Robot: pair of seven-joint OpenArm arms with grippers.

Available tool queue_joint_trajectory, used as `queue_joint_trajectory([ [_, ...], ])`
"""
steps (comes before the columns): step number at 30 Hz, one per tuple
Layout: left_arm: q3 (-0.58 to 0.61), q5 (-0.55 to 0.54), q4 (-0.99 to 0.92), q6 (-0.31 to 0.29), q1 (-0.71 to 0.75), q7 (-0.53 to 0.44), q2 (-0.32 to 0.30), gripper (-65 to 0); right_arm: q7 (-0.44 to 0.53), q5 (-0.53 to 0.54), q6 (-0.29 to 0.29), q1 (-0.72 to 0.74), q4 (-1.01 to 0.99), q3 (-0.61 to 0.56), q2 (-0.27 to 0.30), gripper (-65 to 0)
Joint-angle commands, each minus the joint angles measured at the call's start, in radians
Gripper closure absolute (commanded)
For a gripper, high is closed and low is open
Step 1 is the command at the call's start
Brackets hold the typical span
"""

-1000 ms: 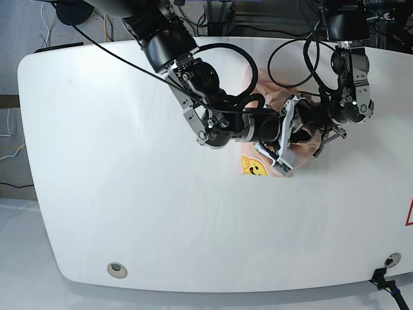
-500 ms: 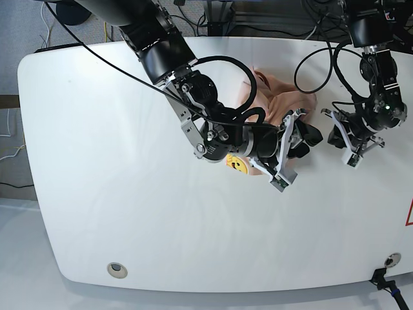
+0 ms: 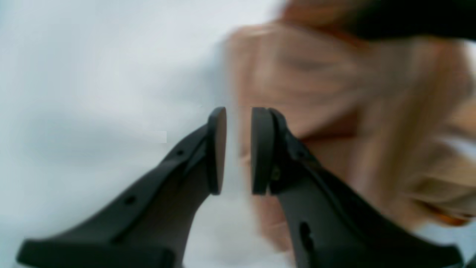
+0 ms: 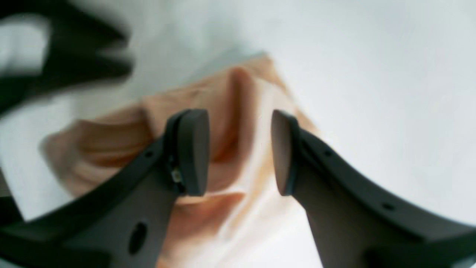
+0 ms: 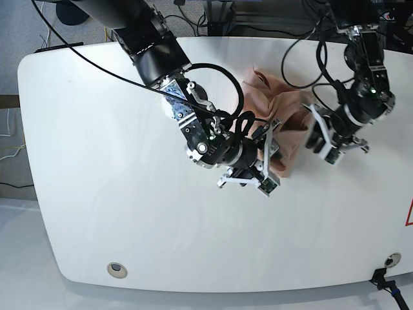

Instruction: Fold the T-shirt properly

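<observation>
We see the shirt bunched into a wrinkled peach heap on the white surface, toward its far right part, between the two arms. A second ago the yellow face print lay exposed at the heap's near edge; now it is out of sight and our right arm covers that edge.

Our right end effector has swung from pointing sideways across the shirt to hanging over its near edge. Its fingers stand apart with nothing between them; in its wrist view the cloth lies below the gap, folded into a raised ridge. A second ago they were closer together.

Our left end effector has pulled away from the middle of the heap, where it sat next to the right one, and now sits at the shirt's right edge. Its fingers are nearly together, with a narrow gap and no cloth in it; the wrist view is blurred, with the shirt's edge running under the gap.

Black cables loop from both arms over the shirt's far part. A round inset sits near the surface's front left corner.
</observation>
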Motion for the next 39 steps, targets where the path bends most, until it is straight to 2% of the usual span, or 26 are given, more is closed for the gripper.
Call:
queue_joint_trajectory([
  [1, 0.029, -0.013, 0.034, 0.002, 0.013, -0.017, -0.003, -9.5, 0.034, -0.055, 0.003, 0.036, 0.021, 0.002, -0.003, -26.8],
  [5, 0.046, -0.013, 0.034, 0.002, 0.067, -0.019, 0.034, -9.5, 0.137, -0.067, 0.003, 0.036, 0.015, 0.002, 0.03, -26.8],
  [13, 0.054, -0.008, -0.012, 0.002, 0.118, -0.022, 0.066, -9.5, 0.329, -0.069, 0.001, 0.032, -0.133, 0.004, 0.034, -26.2],
  [15, 0.054, -0.007, -0.041, 0.002, 0.118, -0.022, 0.066, -9.5, 0.372, -0.069, 0.0, 0.032, -0.18, 0.004, 0.034, -21.1],
  [20, 0.049, -0.007, -0.11, 0.002, 0.109, -0.027, 0.052, -9.5, 0.5, -0.071, -0.007, 0.035, -0.326, 0.004, 0.053, -3.0],
  [21, 0.052, -0.007, -0.121, 0.002, 0.109, -0.039, 0.034, -9.5, 0.513, -0.071, -0.007, 0.035, -0.349, 0.004, 0.059, -0.8],
  [24, 0.054, -0.007, -0.163, 0.002, 0.082, -0.074, 0.004, -9.5, 0.562, -0.071, -0.008, 0.033, -0.393, 0.004, 0.076, 0.0],
  [28, 0.054, -0.007, -0.248, 0.002, 0.018, -0.074, -0.037, -9.5, 0.57, -0.066, -0.008, 0.016, -0.41, 0.019, 0.114, 0.0],
  [33, 0.055, -0.007, -0.342, 0.002, -0.085, -0.074, -0.062, -9.5, 0.563, -0.071, -0.008, -0.074, -0.335, 0.159, 0.115, 0.0],
  [39, 0.124, -0.007, -0.437, 0.002, -0.209, -0.076, -0.072, -9.5, 0.43, -0.071, -0.008, -0.209, -0.117, 0.237, 0.112, 0.0],
])
